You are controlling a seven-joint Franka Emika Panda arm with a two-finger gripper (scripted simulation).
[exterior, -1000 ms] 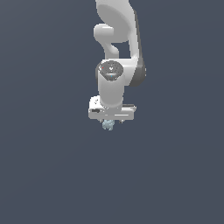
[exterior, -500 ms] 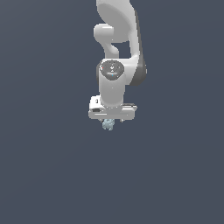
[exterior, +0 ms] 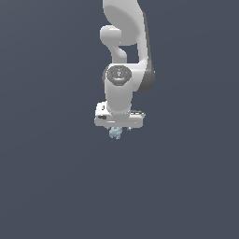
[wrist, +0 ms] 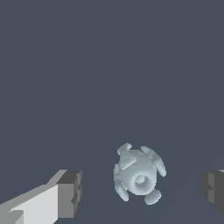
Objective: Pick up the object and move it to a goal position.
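end effector spread wide | object between fingers, untouched | gaps both sides

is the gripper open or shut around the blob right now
Open. In the wrist view the two fingers stand well apart, with clear gaps on both sides of the blob, neither touching it. Gripper not yet closed.

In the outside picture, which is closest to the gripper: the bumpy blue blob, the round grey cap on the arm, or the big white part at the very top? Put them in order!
1. The bumpy blue blob, right under the gripper.
2. The round grey cap, higher up the arm.
3. The big white part, at the picture's top edge, farthest.
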